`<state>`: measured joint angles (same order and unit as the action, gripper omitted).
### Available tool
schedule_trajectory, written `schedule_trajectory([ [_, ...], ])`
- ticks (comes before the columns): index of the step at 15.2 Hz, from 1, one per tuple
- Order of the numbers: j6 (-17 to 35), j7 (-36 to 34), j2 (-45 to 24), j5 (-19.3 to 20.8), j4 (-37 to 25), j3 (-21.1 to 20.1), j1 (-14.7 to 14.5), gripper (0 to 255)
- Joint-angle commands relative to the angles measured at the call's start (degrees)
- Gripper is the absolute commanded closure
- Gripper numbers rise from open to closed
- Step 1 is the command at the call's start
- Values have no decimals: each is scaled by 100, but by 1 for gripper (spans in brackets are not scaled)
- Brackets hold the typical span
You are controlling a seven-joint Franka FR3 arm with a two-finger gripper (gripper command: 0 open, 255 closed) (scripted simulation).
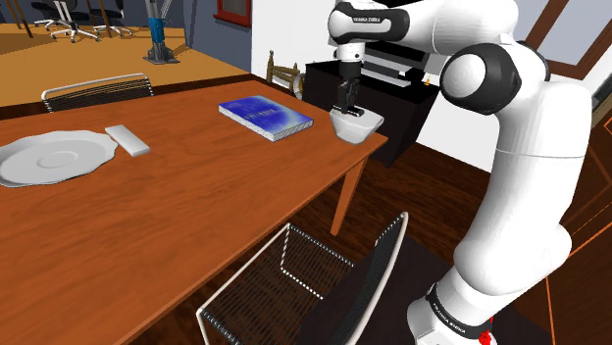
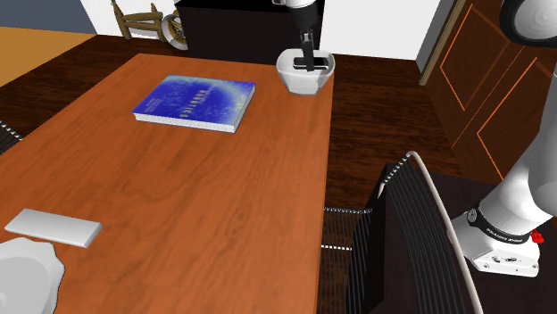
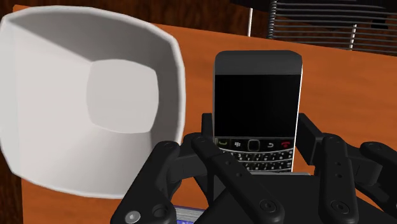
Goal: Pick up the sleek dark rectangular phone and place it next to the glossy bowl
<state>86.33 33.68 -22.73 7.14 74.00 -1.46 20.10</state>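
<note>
Wooden worktop [image 1: 196,225], dining room. End effector [image 3: 256,149] clamped on BlackBerry phone [image 3: 257,102], gripping keypad end, screen exposed. Phone hangs close by white bowl [image 3: 83,95] rim, likely lining up set-down beside bowl, not inside.

Black phone [image 3: 257,95], white bowl [image 3: 51,95]

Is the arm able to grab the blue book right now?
Probably not yet: the gripper is shut on the phone by the bowl. The book itself lies uncovered close by on the table.
</note>
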Motion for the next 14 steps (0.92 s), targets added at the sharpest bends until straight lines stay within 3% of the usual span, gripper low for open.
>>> schedule_trajectory([
  [1, 134, 9, -16, 1, 112, 4, 14, 255],
  [14, 1117, -94, -39, 11, 1078, 5, 35, 255],
])
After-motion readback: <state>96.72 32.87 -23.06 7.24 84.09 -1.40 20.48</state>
